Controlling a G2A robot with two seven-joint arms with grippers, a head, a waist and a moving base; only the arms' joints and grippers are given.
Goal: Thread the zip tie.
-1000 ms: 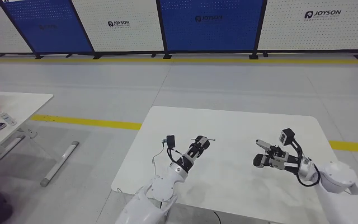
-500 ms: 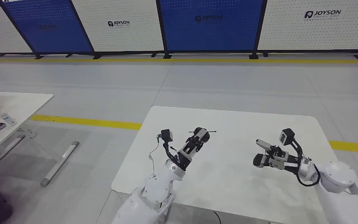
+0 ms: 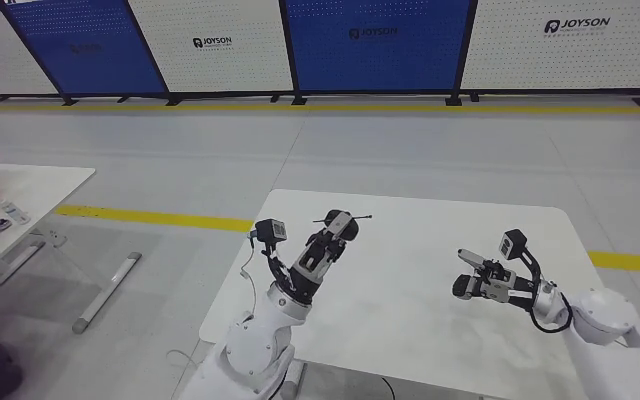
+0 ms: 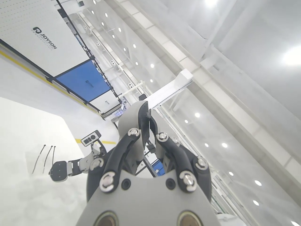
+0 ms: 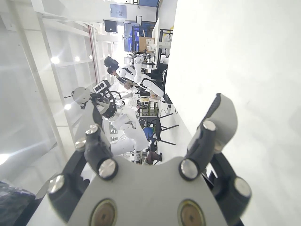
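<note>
My left gripper (image 3: 338, 226) is raised above the table's left half and is shut on a thin black zip tie (image 3: 360, 216) that sticks out sideways from its tips. In the left wrist view the fingers (image 4: 138, 118) are pressed together on a small black piece. My right gripper (image 3: 463, 272) is open with nothing in it, low over the right side of the white table (image 3: 420, 215). Three more zip ties (image 4: 44, 156) lie on the table beside one of the right gripper's pads (image 4: 58, 171). The right wrist view shows its fingers (image 5: 221, 111) spread wide apart.
The table has rounded corners and a bare middle. Grey floor with a yellow line (image 3: 150, 216) surrounds it. Another white table (image 3: 30, 190) stands far left. Blue and white panels (image 3: 380, 45) close off the back.
My left arm has lifted and swung left and away from me, carrying the zip tie. The right arm has kept still.
</note>
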